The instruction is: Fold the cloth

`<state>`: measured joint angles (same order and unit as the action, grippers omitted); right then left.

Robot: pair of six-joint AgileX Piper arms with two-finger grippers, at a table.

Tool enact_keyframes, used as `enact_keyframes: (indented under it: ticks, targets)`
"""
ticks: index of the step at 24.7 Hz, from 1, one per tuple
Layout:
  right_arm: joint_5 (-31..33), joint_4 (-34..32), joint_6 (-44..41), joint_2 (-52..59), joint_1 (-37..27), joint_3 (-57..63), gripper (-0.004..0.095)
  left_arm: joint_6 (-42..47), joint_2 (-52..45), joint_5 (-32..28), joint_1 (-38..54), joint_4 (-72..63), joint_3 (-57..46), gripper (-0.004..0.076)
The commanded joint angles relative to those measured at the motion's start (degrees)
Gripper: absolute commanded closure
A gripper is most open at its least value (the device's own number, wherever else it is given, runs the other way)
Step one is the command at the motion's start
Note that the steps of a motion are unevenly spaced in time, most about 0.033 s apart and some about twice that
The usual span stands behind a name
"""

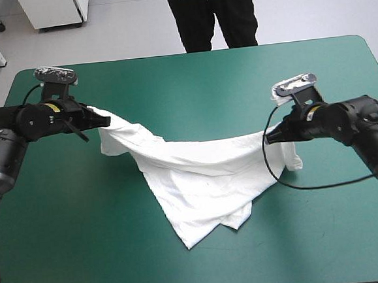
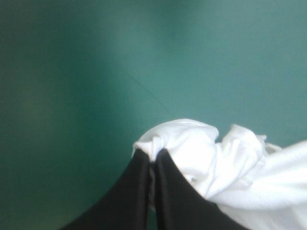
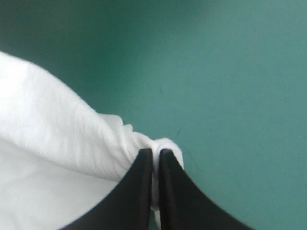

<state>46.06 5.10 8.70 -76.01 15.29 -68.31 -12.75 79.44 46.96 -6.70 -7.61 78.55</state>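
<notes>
White T-shirt (image 1: pixel 198 180) hangs stretched between two arms over the middle of the teal-green bench (image 1: pixel 204 81), its lower folds resting on it. Both the left claw (image 1: pixel 102 120) and the right claw (image 1: pixel 272 135) are nearly closed, each pinching a bunched corner.

One T-shirt (image 1: pixel 198 180), one table (image 1: pixel 204 81), one left end effector (image 1: pixel 104 120), one right end effector (image 1: pixel 270 136): four altogether.
</notes>
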Motion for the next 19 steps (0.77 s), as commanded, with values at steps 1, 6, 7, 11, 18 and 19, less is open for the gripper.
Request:
enact_keyframes:
  ticks: [1,6,7,11,18,19]
  targets:
    - [-12.7,-1.2,0.4,-5.3,-0.6,-3.5,0.0925,1.4,2.8,-15.8,0.0,-0.5,1.6,0.0733]
    - [-17.4,-2.2,0.0,-14.3,-2.9,-8.8,0.0925,3.1,9.8,-26.9,0.0,-0.5,2.3,0.0733]
    - [-17.9,-2.2,0.0,-16.0,-3.6,-9.9,0.0925,3.1,11.3,-27.8,0.0,-1.1,2.5,0.0733]
    - [-15.1,-1.5,2.1,-21.1,-5.8,-14.8,0.0878,2.7,15.4,-31.1,0.0,-4.1,2.8,0.0729]
    - [-13.6,0.4,3.6,-26.0,-7.9,-20.8,0.0416,2.6,20.3,-31.3,0.0,-8.5,3.0,0.0238]
    - [-13.1,0.4,3.6,-25.7,-8.1,-21.2,0.0420,2.6,20.3,-30.6,0.0,-8.2,3.0,0.0241]
